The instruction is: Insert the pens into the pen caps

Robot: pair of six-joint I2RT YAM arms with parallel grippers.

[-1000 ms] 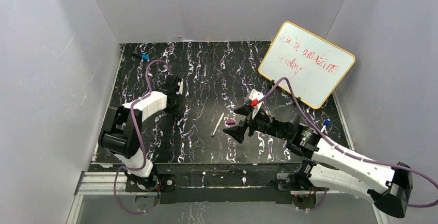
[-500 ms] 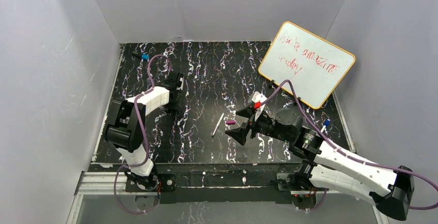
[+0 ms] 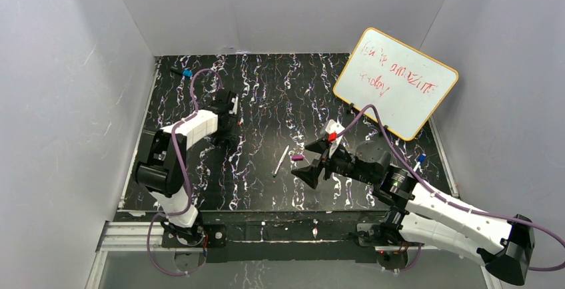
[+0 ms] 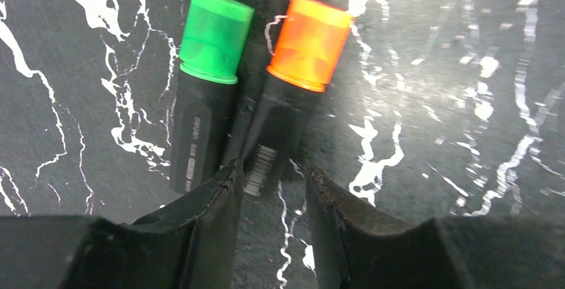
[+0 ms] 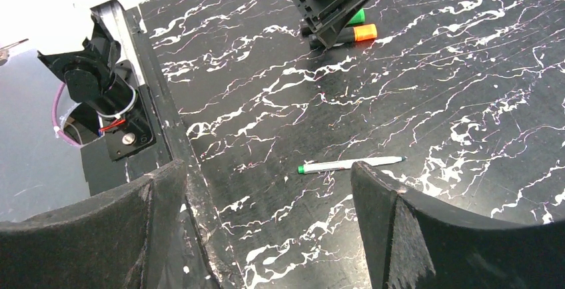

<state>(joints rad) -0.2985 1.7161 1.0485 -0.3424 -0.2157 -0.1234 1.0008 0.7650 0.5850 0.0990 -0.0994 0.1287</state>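
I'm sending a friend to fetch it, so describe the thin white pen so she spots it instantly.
On the black marbled table, a whiteboard sits at the far right. Near the table's middle lies the thin white pen, a purple cap just right of it. It alone is long, slim and white; the green-capped marker and orange-capped marker are stubby and black.

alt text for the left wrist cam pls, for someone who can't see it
Two stubby black markers lie side by side on a black marbled table, the green-tipped marker left of the orange-tipped marker, coloured ends pointing away. The left gripper at the bottom, fingers parted, frames the orange one's back end.
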